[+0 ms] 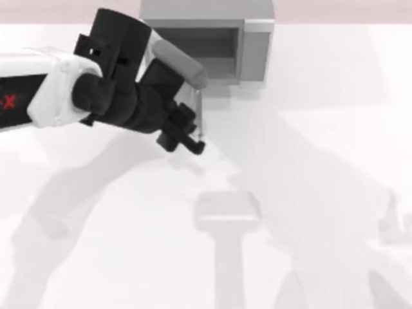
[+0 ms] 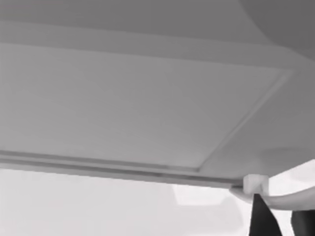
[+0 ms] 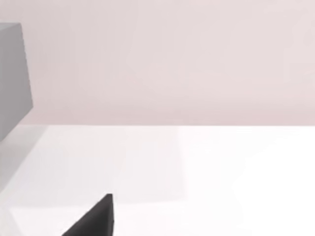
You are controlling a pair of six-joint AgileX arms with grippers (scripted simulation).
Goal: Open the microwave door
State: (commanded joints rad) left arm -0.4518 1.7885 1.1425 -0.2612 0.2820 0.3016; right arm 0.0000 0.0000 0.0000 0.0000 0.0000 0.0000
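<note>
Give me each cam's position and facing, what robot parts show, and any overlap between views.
Top view: above the table, looking down; left arm, left gripper at the swung-out microwave door.
Left wrist view: on the left arm, close against the door panel; dark fingertips at the handle.
Right wrist view: on the right arm, facing the back wall; one dark fingertip, microwave body at the edge.
Shared: the door, top and left wrist.
</note>
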